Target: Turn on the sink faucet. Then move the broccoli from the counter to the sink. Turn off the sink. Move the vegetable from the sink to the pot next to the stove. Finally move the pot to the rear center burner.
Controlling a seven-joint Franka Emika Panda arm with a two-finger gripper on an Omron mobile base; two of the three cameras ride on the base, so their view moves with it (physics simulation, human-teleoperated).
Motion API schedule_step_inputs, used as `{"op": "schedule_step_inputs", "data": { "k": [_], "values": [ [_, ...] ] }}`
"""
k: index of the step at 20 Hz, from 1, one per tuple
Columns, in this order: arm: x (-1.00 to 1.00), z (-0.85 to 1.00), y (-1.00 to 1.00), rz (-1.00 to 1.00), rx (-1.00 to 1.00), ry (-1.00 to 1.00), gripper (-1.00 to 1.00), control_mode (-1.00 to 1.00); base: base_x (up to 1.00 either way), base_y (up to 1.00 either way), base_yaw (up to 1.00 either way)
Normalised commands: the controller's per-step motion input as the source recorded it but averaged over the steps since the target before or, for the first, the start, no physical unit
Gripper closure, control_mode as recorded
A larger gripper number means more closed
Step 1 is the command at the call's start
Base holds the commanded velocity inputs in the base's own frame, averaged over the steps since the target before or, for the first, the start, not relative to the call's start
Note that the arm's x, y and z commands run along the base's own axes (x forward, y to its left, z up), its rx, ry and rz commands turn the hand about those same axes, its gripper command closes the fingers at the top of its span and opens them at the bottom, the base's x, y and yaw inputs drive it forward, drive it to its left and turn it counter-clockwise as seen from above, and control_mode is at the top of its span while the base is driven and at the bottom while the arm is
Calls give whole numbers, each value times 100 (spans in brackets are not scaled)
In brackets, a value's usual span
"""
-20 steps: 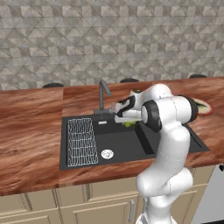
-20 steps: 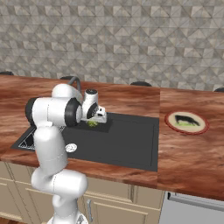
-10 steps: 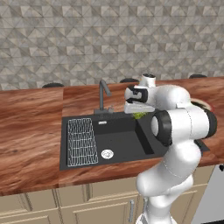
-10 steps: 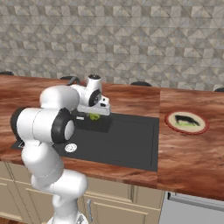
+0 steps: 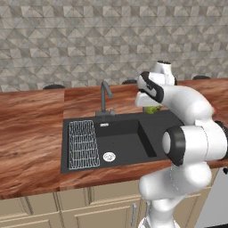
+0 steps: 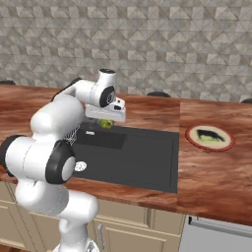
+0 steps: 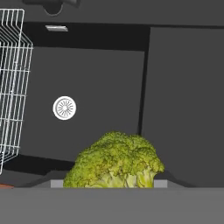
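Note:
My gripper [image 5: 150,106] hangs over the black sink [image 5: 126,143], near its back rim and right of the faucet [image 5: 104,95]. It is shut on the green broccoli [image 5: 153,109], which is lifted clear of the basin. From the right base view the broccoli [image 6: 106,124] peeks out under the gripper [image 6: 105,121]. In the hand view the broccoli [image 7: 116,161] sits at the bottom with the sink floor [image 7: 100,87] far below; the finger edges show on either side of it. No water stream is visible at the faucet's spout.
A white wire rack [image 5: 83,144] fills the sink's left part, with a round drain [image 5: 109,156] beside it. A plate [image 6: 210,138] with a picture of a black cow lies on the wooden counter [image 6: 216,177] to the right of the sink. A tiled wall stands behind.
The arm has swung right and upward, carrying the broccoli from over the sink's middle toward its back right. The grip has stayed the same.

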Motion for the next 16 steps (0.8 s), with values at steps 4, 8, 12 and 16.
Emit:
{"op": "schedule_step_inputs", "data": {
  "k": [4,8,12,16],
  "values": [
    [-48,40,-12,0,0,0,100,-100,0,0,0],
    [-4,0,0,0,0,0,100,-100,0,0,0],
    [0,0,0,0,0,0,100,-100,0,0,0],
    [-8,0,-1,-8,0,-2,100,100,-5,0,-10]
  ]
}}
